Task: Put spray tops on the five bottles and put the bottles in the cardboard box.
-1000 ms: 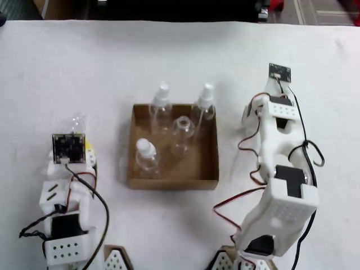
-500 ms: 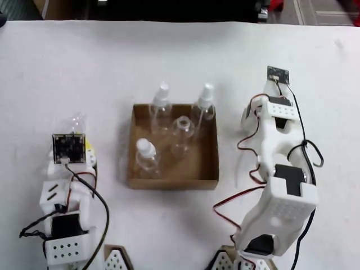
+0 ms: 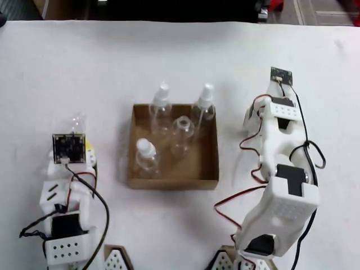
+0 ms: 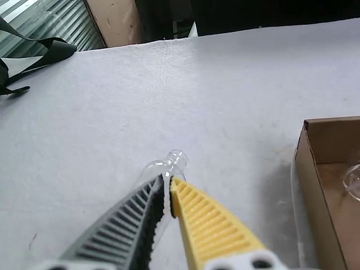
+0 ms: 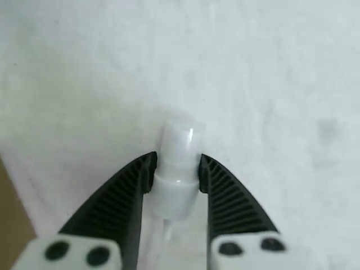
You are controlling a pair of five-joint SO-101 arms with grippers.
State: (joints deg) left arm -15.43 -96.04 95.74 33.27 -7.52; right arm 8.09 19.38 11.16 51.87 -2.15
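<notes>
Capping step in hand. Left gripper point(image 4: 167, 180) pinched near-shut, seemingly on the bare-necked bottle point(image 4: 177, 158), nine o'clock off the cardboard box point(image 3: 171, 183). Right gripper point(image 5: 175, 164) clamped round a spray top point(image 5: 181, 139) at three o'clock. Next: bring together, seat squarely on the neck, then box.

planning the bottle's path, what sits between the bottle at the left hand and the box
Nothing: bare white table separates the bottle from the box, as the left wrist view shows.
</notes>
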